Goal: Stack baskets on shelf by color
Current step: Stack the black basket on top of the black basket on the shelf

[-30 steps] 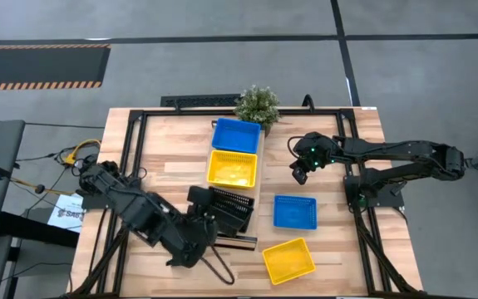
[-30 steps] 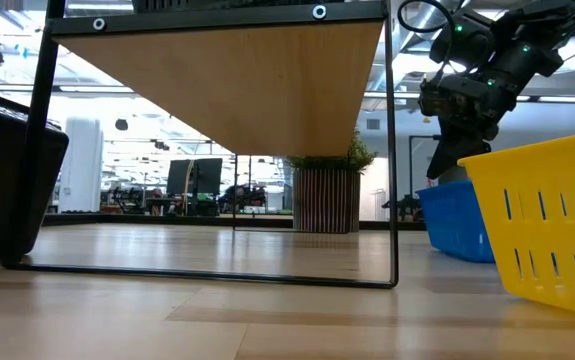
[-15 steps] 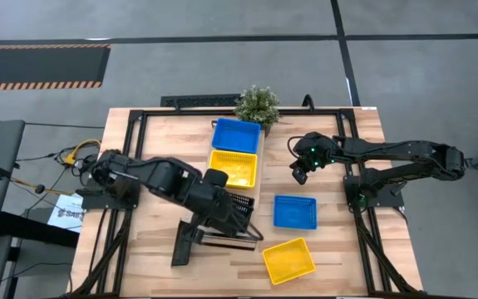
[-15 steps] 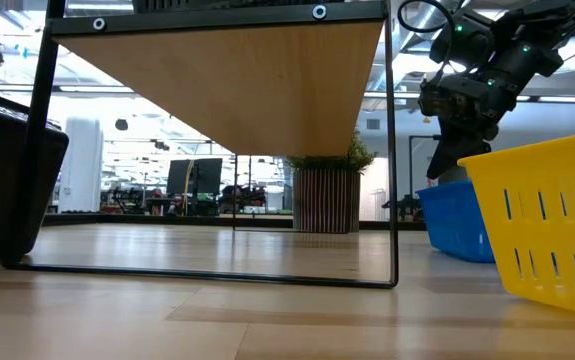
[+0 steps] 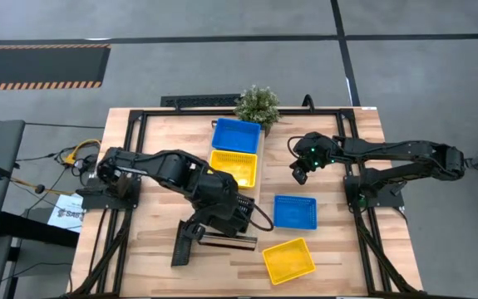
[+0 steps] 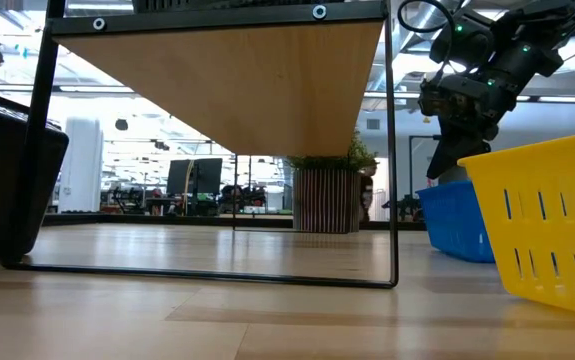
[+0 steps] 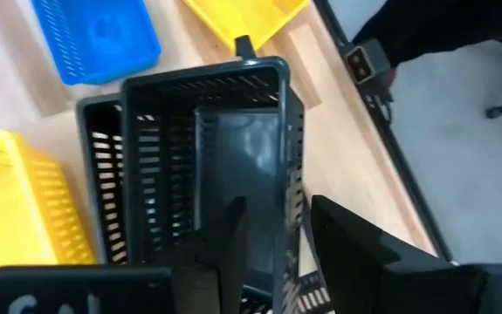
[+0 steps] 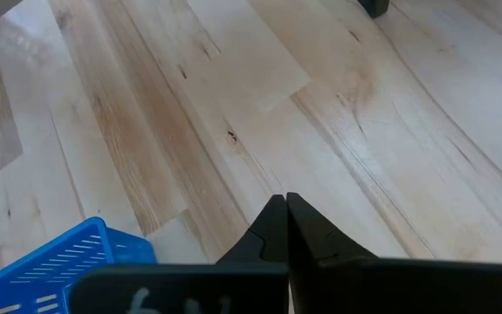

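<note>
The shelf (image 5: 261, 187) runs from far to near down the table's middle; its underside (image 6: 227, 80) fills the low view. On it sit a blue basket (image 5: 236, 134) at the far end and a yellow basket (image 5: 233, 169) in the middle. At the near end my left gripper (image 5: 224, 212) is part open around the wall of a black basket (image 7: 202, 166), which sits over a second black basket (image 7: 98, 183), offset from it. Another blue basket (image 5: 294, 212) and yellow basket (image 5: 288, 259) lie on the table. My right gripper (image 5: 298, 176) hangs shut above bare wood. My left gripper has one finger (image 7: 224, 240) inside the upper black basket and the other (image 7: 355, 253) outside, with a side wall (image 7: 292, 187) between them. The fingers come steeply from above. Whether the basket rests in the one below, I cannot tell.
A potted plant (image 5: 257, 105) stands at the shelf's far end. A dark object (image 5: 182, 243) lies on the table left of the shelf's near end, and shows at the left edge (image 6: 2, 170) of the low view. Bare wood lies to the left of the shelf.
My left arm has swung from the table's near left toward the far side and the shelf, and its wrist has turned. It now reaches over the black baskets from the left. The dark object on the table, covered by the arm before, now shows.
</note>
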`<state>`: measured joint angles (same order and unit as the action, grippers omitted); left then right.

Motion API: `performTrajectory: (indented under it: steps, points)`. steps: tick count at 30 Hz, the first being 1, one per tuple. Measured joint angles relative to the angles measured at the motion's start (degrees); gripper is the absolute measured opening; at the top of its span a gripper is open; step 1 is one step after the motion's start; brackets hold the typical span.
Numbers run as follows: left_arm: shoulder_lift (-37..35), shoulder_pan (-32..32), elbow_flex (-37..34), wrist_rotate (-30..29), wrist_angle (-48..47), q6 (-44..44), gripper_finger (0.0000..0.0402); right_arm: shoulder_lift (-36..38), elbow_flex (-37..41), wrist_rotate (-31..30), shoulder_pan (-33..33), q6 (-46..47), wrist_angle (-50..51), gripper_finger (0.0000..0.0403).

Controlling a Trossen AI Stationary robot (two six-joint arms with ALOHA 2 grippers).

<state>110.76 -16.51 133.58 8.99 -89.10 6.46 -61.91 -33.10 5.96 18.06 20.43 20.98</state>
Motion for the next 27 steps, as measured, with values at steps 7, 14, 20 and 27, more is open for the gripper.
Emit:
performTrajectory:
  steps: [7,14,20,27]
  points:
    - [0.7,0.4,0.0,1.3,-0.2,1.5,0.0115,0.0,0.0,0.0,0.0,-0.1,0.0,0.0007]
    - [1.1,0.6,-1.2,2.8,0.1,2.0,0.0115,0.0,0.0,0.0,0.0,-1.0,0.0,0.0007]
    - [1.1,0.8,-1.5,2.7,-0.1,3.1,0.0114,0.0,0.0,0.0,0.0,-1.0,0.0,0.0007]
    - [1.0,0.9,-1.5,3.1,-0.3,4.1,0.0094,0.0,0.0,0.0,0.0,-1.0,0.0,0.0007]
